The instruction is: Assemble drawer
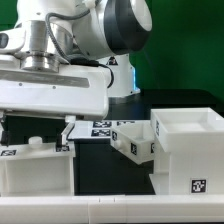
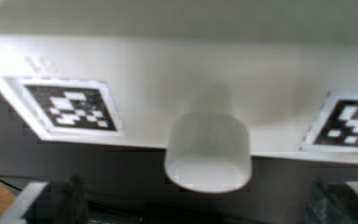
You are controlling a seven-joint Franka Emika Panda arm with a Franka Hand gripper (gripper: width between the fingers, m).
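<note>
The drawer's large white housing (image 1: 186,150) stands at the exterior view's right, open at the top, with a tag low on its front. One small tray (image 1: 135,140) lies tilted against the housing's left side. A second tray (image 1: 35,168) sits at the front left, directly under my gripper (image 1: 35,130). In the wrist view this tray's white face (image 2: 176,80) carries two tags and a round knob (image 2: 211,150). My gripper (image 2: 202,205) is open. Its dark fingers (image 2: 60,200) stand wide on either side of the knob and touch nothing.
The marker board (image 1: 100,128) lies flat on the dark table behind the two trays. A green wall closes off the back. The arm's white body fills the exterior view's upper left and hides what is behind it.
</note>
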